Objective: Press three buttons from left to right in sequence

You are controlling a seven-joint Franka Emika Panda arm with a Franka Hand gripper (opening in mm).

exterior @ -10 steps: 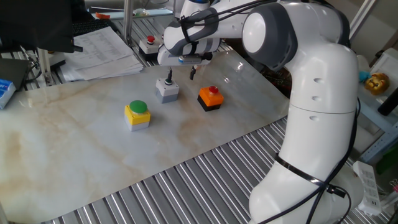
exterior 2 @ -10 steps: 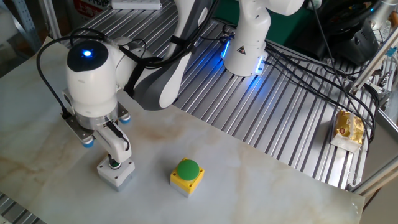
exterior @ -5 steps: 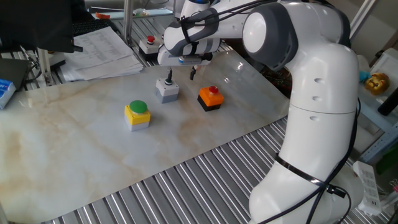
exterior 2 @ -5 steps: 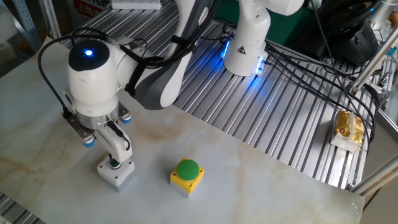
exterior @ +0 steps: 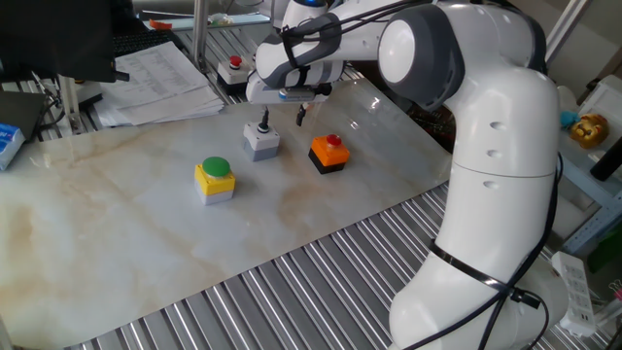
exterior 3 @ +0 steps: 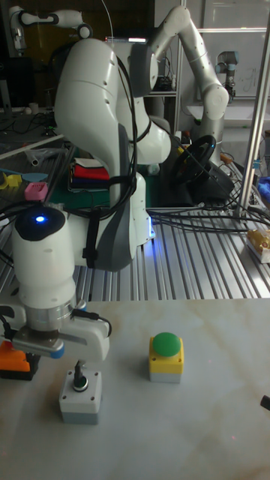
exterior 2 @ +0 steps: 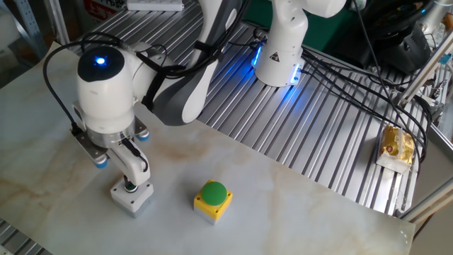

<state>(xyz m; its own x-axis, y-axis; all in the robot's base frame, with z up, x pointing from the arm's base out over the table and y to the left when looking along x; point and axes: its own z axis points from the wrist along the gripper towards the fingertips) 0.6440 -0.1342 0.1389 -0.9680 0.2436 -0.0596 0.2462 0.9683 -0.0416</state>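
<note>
The three buttons stand in a row on the marble table [exterior: 146, 233]. The yellow box with the big green cap [exterior: 215, 179] [exterior 2: 212, 200] [exterior 3: 166, 358] is on the left. The grey box with the small green cap [exterior: 261, 142] [exterior 2: 132, 197] [exterior 3: 80, 398] is in the middle. The orange-black box with the red cap [exterior: 330, 153] [exterior 3: 16, 360] is on the right and is hidden by the arm in the other fixed view. My gripper [exterior: 282, 119] is open. One of its fingers [exterior 2: 130, 178] [exterior 3: 78, 370] stands on the grey box's cap; the other hangs free beside the box.
A white-topped black box with a red button [exterior: 231, 68] and a stack of papers [exterior: 155, 83] lie at the table's back edge. A blue box [exterior: 8, 142] sits at the far left. Ribbed metal slats [exterior: 321, 282] border the marble. The robot's base [exterior: 486, 194] stands at the right.
</note>
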